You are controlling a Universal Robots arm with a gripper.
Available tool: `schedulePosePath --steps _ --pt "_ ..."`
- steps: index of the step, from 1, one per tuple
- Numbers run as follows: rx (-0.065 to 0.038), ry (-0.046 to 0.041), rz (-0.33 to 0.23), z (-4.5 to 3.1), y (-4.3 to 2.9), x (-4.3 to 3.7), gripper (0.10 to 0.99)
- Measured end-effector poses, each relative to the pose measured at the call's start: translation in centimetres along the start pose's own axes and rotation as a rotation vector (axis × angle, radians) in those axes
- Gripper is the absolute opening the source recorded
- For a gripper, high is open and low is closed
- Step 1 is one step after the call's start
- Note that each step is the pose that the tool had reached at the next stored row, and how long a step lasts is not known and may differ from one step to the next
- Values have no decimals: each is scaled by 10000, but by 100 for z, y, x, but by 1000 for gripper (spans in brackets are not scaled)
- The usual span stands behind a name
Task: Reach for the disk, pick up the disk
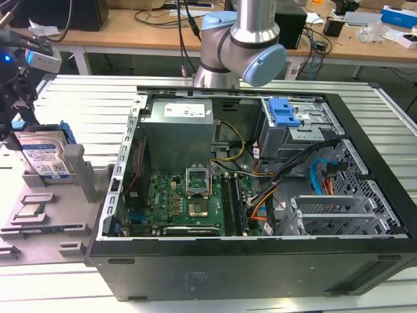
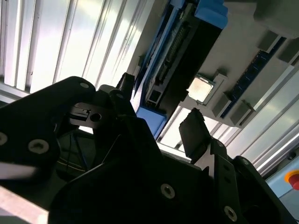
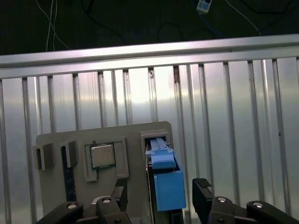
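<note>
Straddling disk [image 3: 161, 158] standing in grey holder [image 3: 135, 133]: gripper [image 3: 160, 184] released, jaws wide apart.

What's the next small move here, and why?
Probably ease the gripper straight down a little. Its jaws are open, one each side of the upright disk with gaps on both sides, and in the exterior view they seem barely past its top edge.
</note>
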State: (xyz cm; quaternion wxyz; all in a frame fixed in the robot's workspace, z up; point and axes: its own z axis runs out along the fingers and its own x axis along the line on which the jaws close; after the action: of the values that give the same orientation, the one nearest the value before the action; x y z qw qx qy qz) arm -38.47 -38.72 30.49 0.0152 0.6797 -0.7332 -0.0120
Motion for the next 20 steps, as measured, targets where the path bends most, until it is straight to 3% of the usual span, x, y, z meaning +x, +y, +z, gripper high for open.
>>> schedulePosePath --steps 5,11,12,14,20 --pt "0 1 -37 130 -5 -1 663" --pt "0 3 -44 139 -5 -1 651" --pt "0 2 -45 139 -5 -1 518" --pt "0 1 -46 139 -5 -1 400" --pt "0 2 -48 139 -5 -1 369"
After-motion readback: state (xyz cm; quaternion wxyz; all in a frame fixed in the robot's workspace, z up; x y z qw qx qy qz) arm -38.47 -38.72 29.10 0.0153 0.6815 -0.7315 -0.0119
